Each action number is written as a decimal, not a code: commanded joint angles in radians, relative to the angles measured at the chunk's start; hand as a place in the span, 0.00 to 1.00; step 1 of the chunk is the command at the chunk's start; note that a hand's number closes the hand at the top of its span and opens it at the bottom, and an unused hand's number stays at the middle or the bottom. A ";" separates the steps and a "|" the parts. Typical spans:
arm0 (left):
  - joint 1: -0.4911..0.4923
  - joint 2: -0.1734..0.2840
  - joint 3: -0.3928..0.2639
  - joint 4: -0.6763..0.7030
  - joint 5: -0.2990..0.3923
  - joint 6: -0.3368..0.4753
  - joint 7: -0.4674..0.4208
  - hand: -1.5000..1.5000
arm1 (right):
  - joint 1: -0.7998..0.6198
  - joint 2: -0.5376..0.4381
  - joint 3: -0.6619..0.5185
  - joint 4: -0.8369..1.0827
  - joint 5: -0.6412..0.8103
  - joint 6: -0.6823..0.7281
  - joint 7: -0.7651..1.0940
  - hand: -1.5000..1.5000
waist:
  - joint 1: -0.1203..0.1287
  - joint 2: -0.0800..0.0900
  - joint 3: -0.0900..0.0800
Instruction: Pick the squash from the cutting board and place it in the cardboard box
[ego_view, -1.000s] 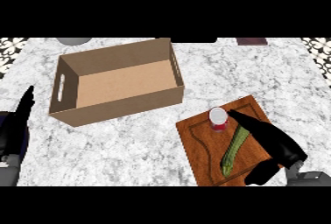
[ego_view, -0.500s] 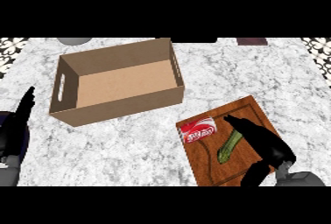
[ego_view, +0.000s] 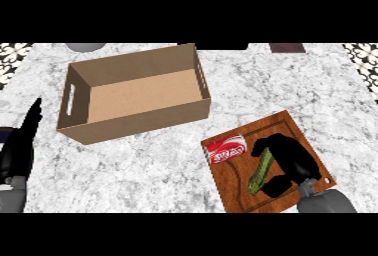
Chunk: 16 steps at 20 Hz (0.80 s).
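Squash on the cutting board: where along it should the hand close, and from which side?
Around its middle, from the right. The squash is a long, thin green piece lying flat, running from upper right to lower left on the cutting board. The right hand already sits along its right side, and a red can lies on its side by the upper left, so fingers closing across the narrow width look best.

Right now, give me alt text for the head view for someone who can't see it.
The right hand curls around a green squash on a wooden cutting board, beside a tipped red can. An open cardboard box sits upper left; the left hand rests at the left edge.
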 joint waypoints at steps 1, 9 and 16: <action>-0.038 0.006 0.016 0.057 -0.005 -0.018 -0.021 0.50 | 0.003 0.021 0.017 0.069 0.110 -0.138 -0.030 1.00 | -0.004 0.008 0.006; 0.008 0.002 0.004 -0.028 -0.003 -0.019 0.029 0.50 | 0.092 0.256 0.223 -0.121 0.307 -0.274 0.647 1.00 | -0.005 0.000 0.004; 0.020 0.026 0.037 -0.035 0.008 -0.029 0.013 0.50 | 0.040 0.260 0.486 -0.282 0.610 -0.214 1.087 1.00 | -0.001 -0.001 0.004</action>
